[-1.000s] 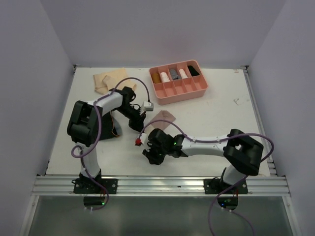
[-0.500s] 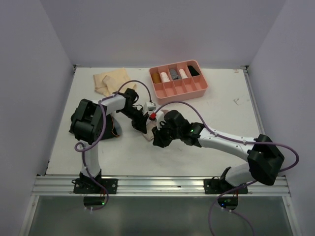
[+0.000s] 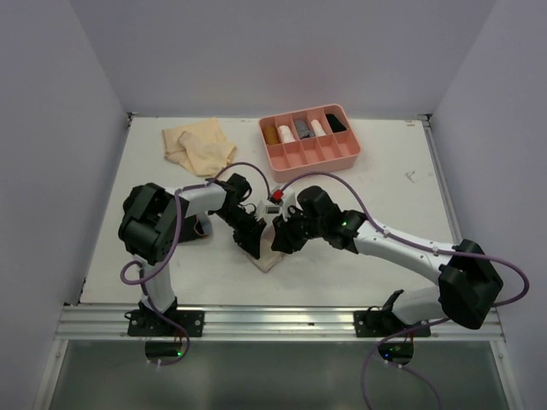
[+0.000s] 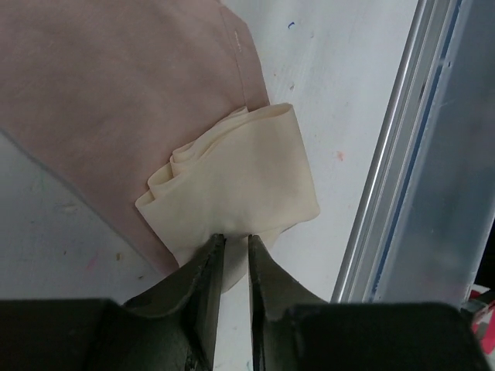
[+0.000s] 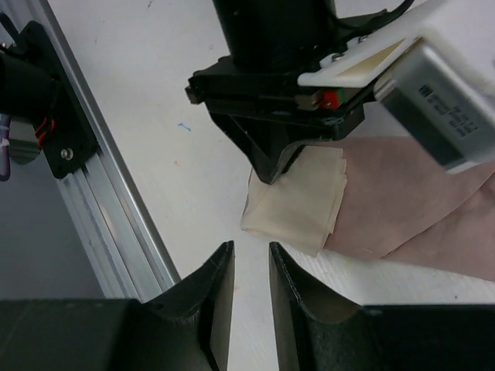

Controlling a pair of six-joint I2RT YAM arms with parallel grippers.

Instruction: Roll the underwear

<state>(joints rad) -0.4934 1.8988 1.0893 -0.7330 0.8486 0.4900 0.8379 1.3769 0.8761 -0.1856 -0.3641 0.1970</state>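
The dusty pink underwear (image 3: 269, 259) lies mid-table, its cream patch (image 4: 232, 182) folded over in loose layers on the pink cloth (image 4: 116, 93). My left gripper (image 3: 253, 243) comes down on its left side. In the left wrist view the left gripper (image 4: 236, 246) is nearly closed, over the near edge of the cream fold. My right gripper (image 3: 280, 241) hovers just right of it. In the right wrist view the right gripper (image 5: 251, 255) is open over bare table, a little short of the cream patch (image 5: 298, 205). The pale tan underwear (image 3: 201, 145) lies flat at the back left.
A pink divided tray (image 3: 312, 165) at the back centre holds several rolled items. The aluminium rail (image 4: 387, 193) of the table's near edge runs close to the folded cloth. The two wrists stand almost touching, with cables looping above them.
The right arm lifted and shifted a little toward the back, beside the left gripper. The left gripper moved toward the near edge, and the pink underwear came with it, now folded.
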